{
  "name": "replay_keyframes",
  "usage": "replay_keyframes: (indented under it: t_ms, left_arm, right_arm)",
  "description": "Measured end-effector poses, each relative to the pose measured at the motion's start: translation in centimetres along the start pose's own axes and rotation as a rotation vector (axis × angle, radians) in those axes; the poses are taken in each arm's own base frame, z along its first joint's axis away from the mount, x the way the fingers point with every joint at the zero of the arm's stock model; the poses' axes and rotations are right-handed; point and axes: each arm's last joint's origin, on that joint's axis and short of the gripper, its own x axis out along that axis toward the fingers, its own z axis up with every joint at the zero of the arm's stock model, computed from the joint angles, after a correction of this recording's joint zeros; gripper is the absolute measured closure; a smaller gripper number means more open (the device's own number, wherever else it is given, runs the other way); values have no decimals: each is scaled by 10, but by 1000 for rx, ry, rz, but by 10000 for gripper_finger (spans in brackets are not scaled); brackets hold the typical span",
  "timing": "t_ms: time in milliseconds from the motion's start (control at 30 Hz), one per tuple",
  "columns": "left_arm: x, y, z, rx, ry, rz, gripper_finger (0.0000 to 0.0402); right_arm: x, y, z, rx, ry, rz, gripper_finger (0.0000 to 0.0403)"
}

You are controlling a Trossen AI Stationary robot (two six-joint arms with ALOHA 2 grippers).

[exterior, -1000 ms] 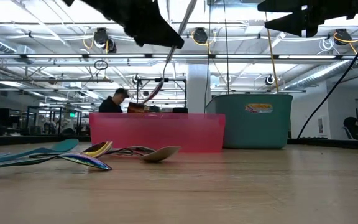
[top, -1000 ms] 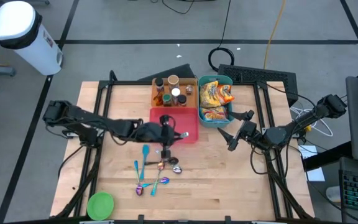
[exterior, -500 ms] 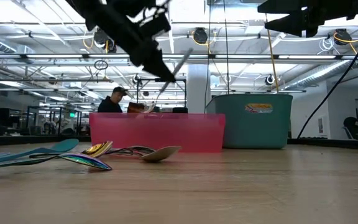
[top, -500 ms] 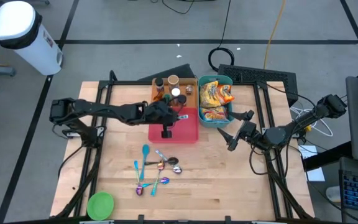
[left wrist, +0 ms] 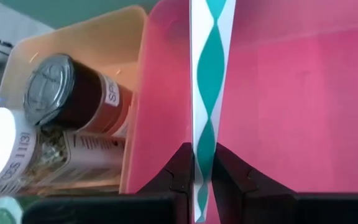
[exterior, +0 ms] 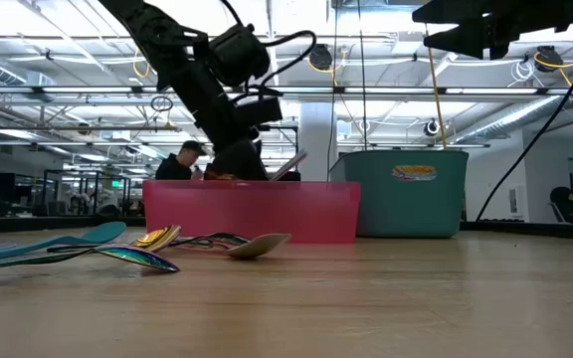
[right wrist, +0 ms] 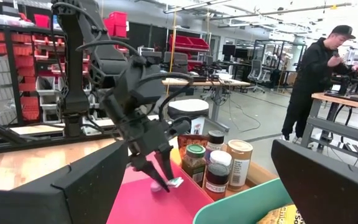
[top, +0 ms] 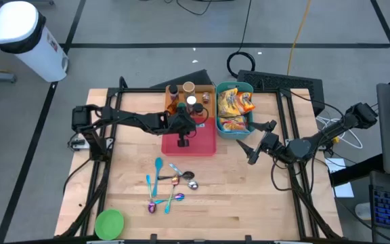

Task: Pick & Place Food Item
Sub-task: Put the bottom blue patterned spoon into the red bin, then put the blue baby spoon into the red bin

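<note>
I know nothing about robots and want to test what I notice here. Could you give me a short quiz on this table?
1. True or false: the left gripper has its jaws shut on a striped utensil above the pink tray.
2. What does the teal bin hold? A) snack bags B) forks C) paint cans
3. Fill in: the right gripper, waiting beside the teal bin, has its jaws ____.

Key: 1 true; 2 A; 3 open.
</note>
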Motion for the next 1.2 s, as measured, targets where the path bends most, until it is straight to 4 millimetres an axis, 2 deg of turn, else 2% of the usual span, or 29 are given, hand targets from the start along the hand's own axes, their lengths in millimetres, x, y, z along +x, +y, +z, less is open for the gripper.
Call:
replay_keyframes:
  t_ms: [300, 600, 733, 800, 933, 1067, 1200]
  left_arm:
    - [1, 1, -2, -8, 31, 29, 327]
    - [0, 2, -2, -63, 33, 43, 316]
    - [-4, 3, -1, -85, 47, 116, 286]
    - [-14, 4, 4, -111, 24, 153, 263]
    - [-50, -1, 21, -173, -95, 112, 208]
    - [-87, -10, 30, -209, -190, -72, 164]
    - [-109, -30, 28, -241, -165, -315, 141]
  right_arm:
    - [0, 0, 0, -9, 1, 0, 12]
    - [0, 0, 0, -9, 1, 0, 12]
    - [0, 0, 0, -9, 1, 0, 12]
    - [0, 0, 0, -9, 1, 0, 12]
    - [0, 0, 0, -9, 1, 0, 12]
    - [0, 0, 0, -7, 1, 1, 12]
    - [0, 0, 0, -6, 1, 1, 12]
